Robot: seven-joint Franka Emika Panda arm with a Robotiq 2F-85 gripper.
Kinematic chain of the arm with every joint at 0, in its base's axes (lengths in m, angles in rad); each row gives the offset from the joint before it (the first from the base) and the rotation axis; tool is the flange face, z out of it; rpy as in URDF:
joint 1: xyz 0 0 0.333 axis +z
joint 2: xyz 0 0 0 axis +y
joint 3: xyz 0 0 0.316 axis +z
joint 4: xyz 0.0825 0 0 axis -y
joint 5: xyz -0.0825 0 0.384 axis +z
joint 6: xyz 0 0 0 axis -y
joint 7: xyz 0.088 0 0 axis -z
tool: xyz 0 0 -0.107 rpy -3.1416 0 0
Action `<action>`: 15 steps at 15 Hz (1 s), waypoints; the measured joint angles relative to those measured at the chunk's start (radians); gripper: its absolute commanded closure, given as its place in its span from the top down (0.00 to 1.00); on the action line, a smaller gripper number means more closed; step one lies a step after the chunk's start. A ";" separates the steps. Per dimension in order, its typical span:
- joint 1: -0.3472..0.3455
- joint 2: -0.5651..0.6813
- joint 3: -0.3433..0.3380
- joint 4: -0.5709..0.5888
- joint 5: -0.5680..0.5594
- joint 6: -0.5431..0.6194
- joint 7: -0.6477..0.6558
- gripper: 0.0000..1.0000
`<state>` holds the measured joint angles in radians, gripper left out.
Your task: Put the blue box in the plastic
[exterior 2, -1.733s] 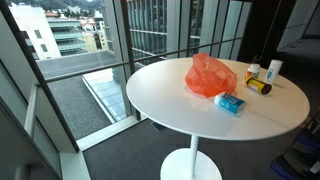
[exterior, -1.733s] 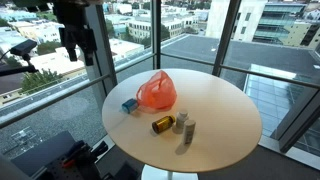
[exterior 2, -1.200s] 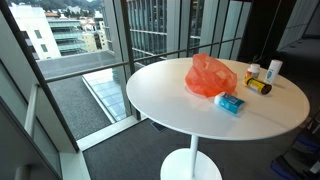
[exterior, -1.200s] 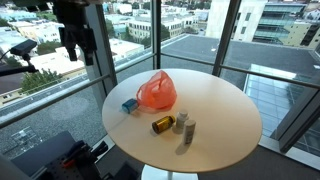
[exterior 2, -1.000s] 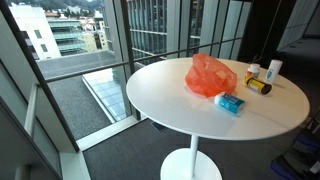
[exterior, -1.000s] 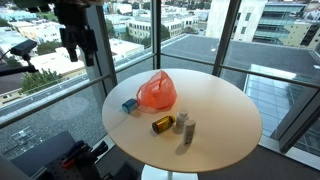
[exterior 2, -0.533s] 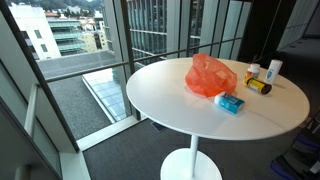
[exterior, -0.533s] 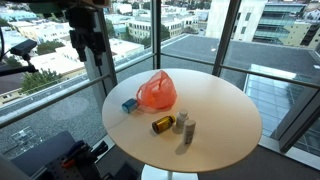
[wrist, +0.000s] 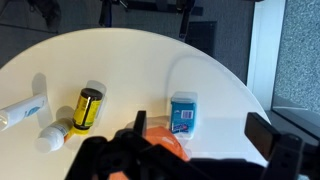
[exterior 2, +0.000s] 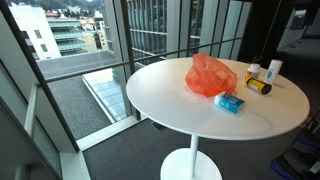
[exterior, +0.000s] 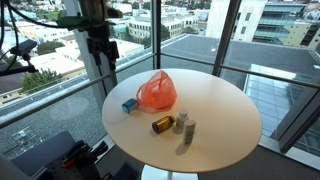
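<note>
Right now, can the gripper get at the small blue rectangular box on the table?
Probably yes: the small blue rectangular box lies uncovered beside the orange plastic bag, with the gripper high near that side.

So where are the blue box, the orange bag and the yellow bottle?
blue box point(wrist: 182, 112): wrist view, middle of its top face.
orange bag point(exterior 2: 211, 76): an exterior view, centre of its bulging side.
yellow bottle point(exterior: 161, 125): an exterior view, middle of its body.

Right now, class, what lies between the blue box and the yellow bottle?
Nothing: bare table between the blue box and yellow bottle, seen in an exterior view.
</note>
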<state>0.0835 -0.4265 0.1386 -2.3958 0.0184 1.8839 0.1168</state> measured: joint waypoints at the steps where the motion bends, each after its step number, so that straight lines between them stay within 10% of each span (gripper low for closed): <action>1: 0.000 0.024 0.000 0.001 0.000 0.024 0.000 1.00; 15: -0.009 0.373 -0.012 0.007 -0.106 0.317 0.119 1.00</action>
<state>0.0741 -0.0538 0.1269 -2.3886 -0.0880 2.2009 0.2363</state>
